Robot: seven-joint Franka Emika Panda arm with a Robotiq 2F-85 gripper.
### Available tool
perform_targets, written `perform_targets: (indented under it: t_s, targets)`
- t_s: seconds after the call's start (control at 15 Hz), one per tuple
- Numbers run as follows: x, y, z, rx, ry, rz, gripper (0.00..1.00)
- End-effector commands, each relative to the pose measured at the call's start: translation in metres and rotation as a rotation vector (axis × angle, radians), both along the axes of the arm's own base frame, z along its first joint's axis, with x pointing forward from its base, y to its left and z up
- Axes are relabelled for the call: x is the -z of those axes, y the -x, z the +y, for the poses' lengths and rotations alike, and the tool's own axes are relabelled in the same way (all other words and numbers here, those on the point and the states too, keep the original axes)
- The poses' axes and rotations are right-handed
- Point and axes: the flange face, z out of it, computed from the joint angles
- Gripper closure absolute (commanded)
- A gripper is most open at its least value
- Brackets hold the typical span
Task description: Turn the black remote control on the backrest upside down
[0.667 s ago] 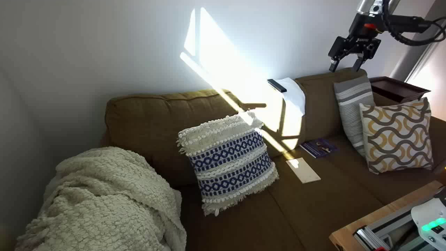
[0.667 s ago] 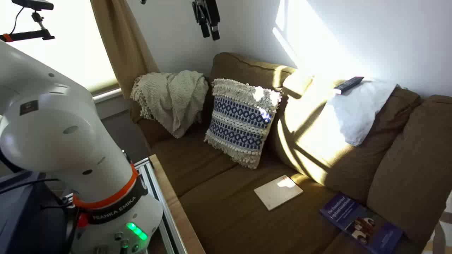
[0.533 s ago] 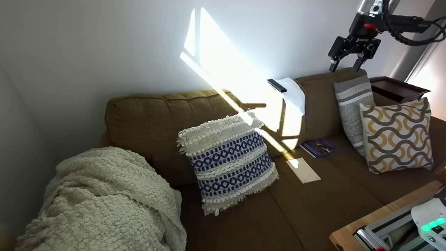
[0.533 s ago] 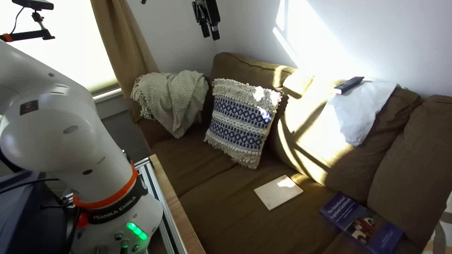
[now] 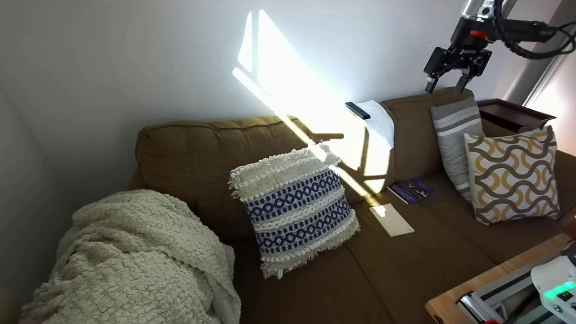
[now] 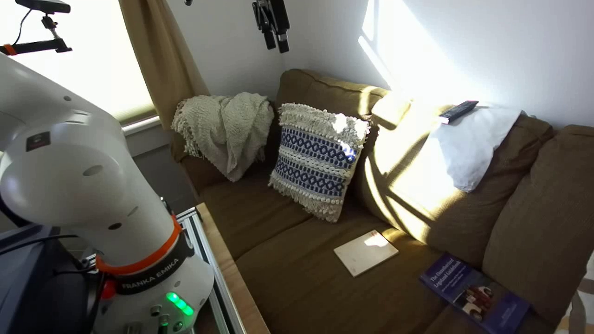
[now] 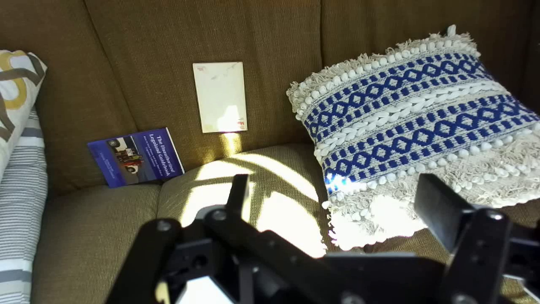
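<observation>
At far left in an exterior view, nubby cream throw blanket (image 5: 144, 261) heaped in loose folds over one end of the brown fabric sofa (image 5: 324, 292). Next, padded backrest (image 5: 189, 155) along the pale wall (image 5: 135, 63), glaring in its middle stretch with window-shaped sunlight (image 5: 376, 164). Tilted against it, blue-and-white woven cushion (image 5: 299, 211) with fringed edges. Further right, on top of the backrest, black remote control (image 5: 358, 110) lying aslant on a draped white cloth (image 5: 381, 128); too small to tell which side up. Down on the seat (image 5: 441, 252), cream flat rectangle (image 5: 391, 220) flecked with sun; just beyond, to the right, purple Legoland guidebook (image 5: 411, 191). Higher up and further right, well apart from the remote, black two-fingered gripper (image 5: 446, 85) pointing down, spread wide, with nothing in its grasp; broad gap between the fingers (image 7: 238, 192) in the wrist view, too. Lower, grey-and-white striped cushion (image 5: 454, 130) leaning on the backrest, partly hidden by a yellow-and-grey wave-patterned cushion (image 5: 513, 175). Beyond both, dark reddish-brown tray (image 5: 513, 114). At lower right, white robot base (image 5: 545, 272) with green lights (image 5: 560, 290), beside a wooden board (image 5: 495, 277).
</observation>
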Motion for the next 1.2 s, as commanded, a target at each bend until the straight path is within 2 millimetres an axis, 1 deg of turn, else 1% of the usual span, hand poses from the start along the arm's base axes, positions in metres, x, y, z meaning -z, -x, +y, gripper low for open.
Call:
perform_targets:
  t_s: [0.0,0.47,0.53,0.6,0.8,1.0,1.13]
  targets:
    - [-0.001,0.0,0.0,0.0,0.0,0.001,0.0]
    - [-0.001,0.0,0.0,0.0,0.0,0.001,0.0]
    - [0.005,-0.01,-0.008,0.044,0.009,0.021,0.0]
    - [0.014,-0.023,-0.025,0.078,0.011,0.037,0.0]
    - [0.031,-0.046,-0.053,0.034,0.036,0.02,0.0]
    - [0.046,-0.071,-0.075,-0.063,0.033,-0.032,0.0]
    - [0.055,-0.084,-0.086,-0.116,0.05,-0.075,0.0]
